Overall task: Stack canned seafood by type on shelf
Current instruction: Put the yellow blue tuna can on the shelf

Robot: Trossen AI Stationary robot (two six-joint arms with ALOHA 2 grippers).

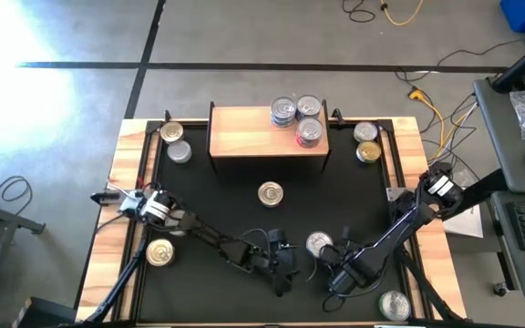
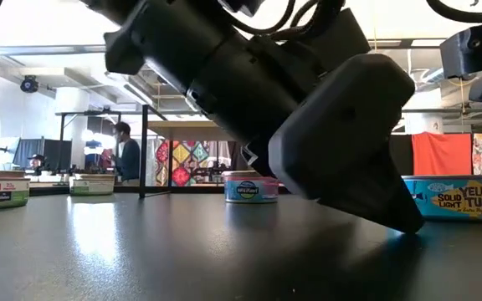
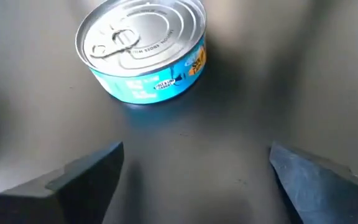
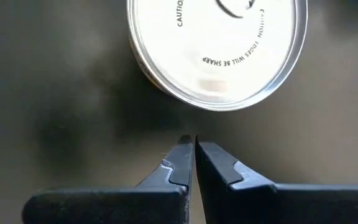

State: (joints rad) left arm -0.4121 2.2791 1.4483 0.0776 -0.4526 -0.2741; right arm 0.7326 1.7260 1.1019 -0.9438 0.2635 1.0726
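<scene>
- Canned seafood is partly sorted: three tins (image 1: 297, 117) sit clustered toward the right end of the shelf (image 1: 244, 132), seen from above; whether any stands on another I cannot tell.
- Nine tins remain on the black surface (image 1: 217, 196): two left of the shelf (image 1: 175, 142), two right of it (image 1: 365, 142), one gold-lidded tin in the middle (image 1: 270, 193), two near the left arm's base (image 1: 159, 252), one at the near right corner (image 1: 396, 305), and one between the two tools (image 1: 319, 243).
- Count, as far as visible: twelve tins, one shelf, two arms.
- Left tool (image 1: 281, 264) stands wide apart with nothing between its fingers (image 3: 86, 177); a blue-labelled tin (image 3: 145, 53) lies just ahead of it on the surface, apart from both fingers.
- Right tool (image 4: 191, 155) is pressed closed and empty, its tips just short of a silver lid (image 4: 219, 50).
- Judged from this, under a third is shelved; most of the sorting by type is left, and the blue-labelled tin looks to be the next candidate.
</scene>
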